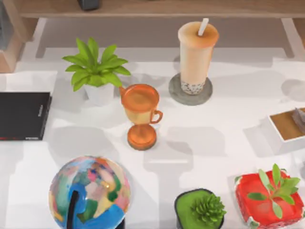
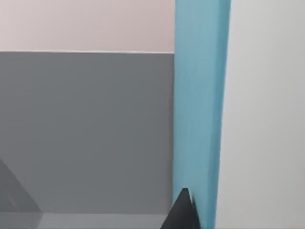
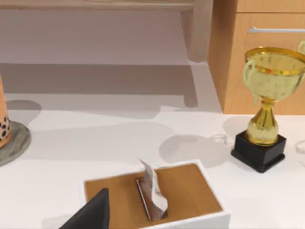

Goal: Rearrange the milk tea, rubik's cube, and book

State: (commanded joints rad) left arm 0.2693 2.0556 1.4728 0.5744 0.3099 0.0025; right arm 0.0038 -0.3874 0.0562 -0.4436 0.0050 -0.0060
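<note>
Right beside left gripper (image 2: 183, 210): book (image 2: 200, 95) (upright).

Milk tea (image 1: 196, 55) pale orange-tan, dark pearls; book (image 2: 200, 114) plain teal-blue; trophy (image 1: 140, 114) orange.

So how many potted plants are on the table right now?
3. A leafy plant in a white pot stands rear left beside the orange trophy cup; a succulent in a green pot at front centre; a plant in a red pot front right. Others may sit outside the frame.

Bright, even rendered light; soft grey shadows across the white table (image 1: 214, 143); no glare.
</note>
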